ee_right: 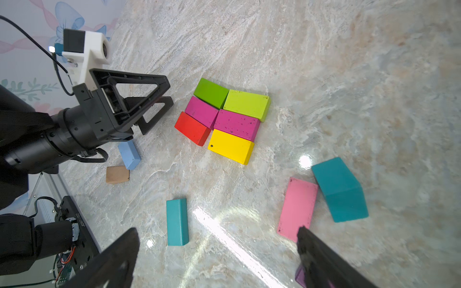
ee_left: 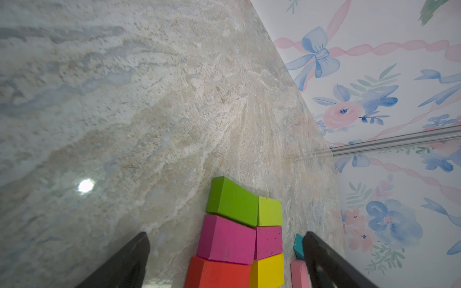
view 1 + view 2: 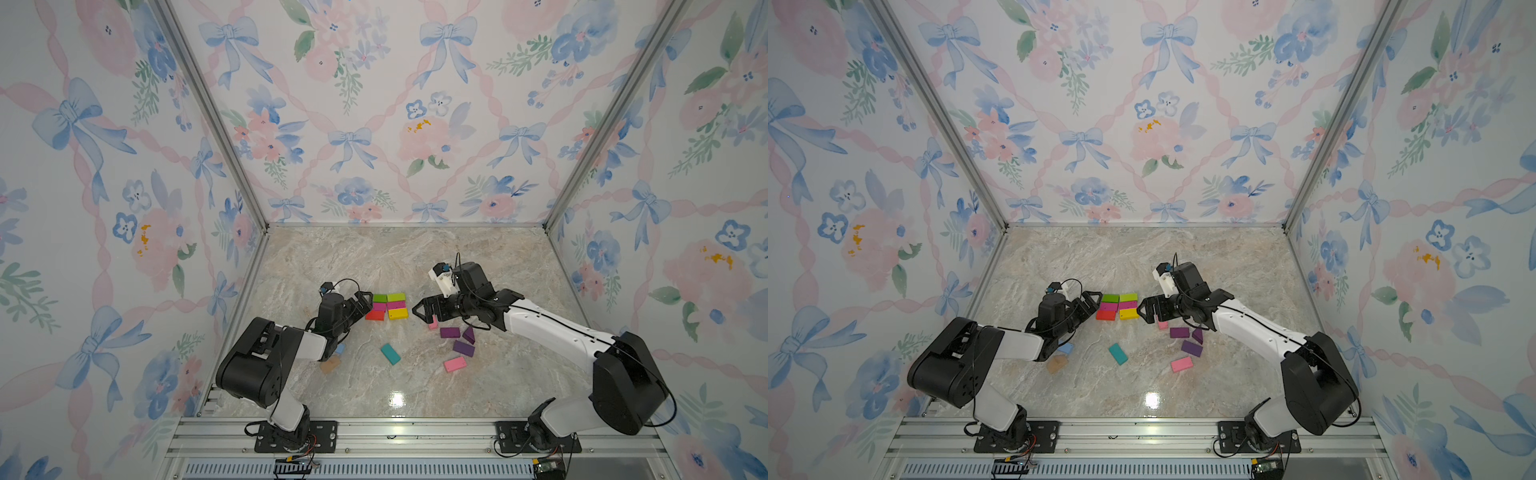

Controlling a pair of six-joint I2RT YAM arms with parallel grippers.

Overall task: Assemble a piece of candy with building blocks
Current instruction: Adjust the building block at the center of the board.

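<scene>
In both top views the building blocks (image 3: 397,305) lie on the marble desk (image 3: 357,257), a little below the middle of the frame. Six are packed into a tight rectangle, two across and three deep: a dark green block (image 3: 379,298) and a lime block (image 3: 396,297) at the top, two magenta blocks (image 3: 379,306) in the middle, a red block (image 3: 375,315) and a yellow block (image 3: 398,313) at the bottom. The left pincer (image 3: 368,303) sits at the rectangle's left edge, spread wide and holding nothing; its wrist view shows both fingers (image 2: 124,261) far apart. The right pincer (image 3: 420,312) faces it from just right of the rectangle, also spread and empty, with a pink block (image 3: 433,323) partly under it. The right wrist view shows that pink block lying flat against a chunky teal block (image 1: 339,189). Lower in the frame lie a slim teal block (image 3: 390,353), three purple blocks (image 3: 449,332) and a loose pink block (image 3: 454,364), all apart from the rectangle. A light blue block (image 3: 340,348) and a tan block (image 3: 330,365) show beside the left arm (image 3: 299,345) at lower left.
</scene>
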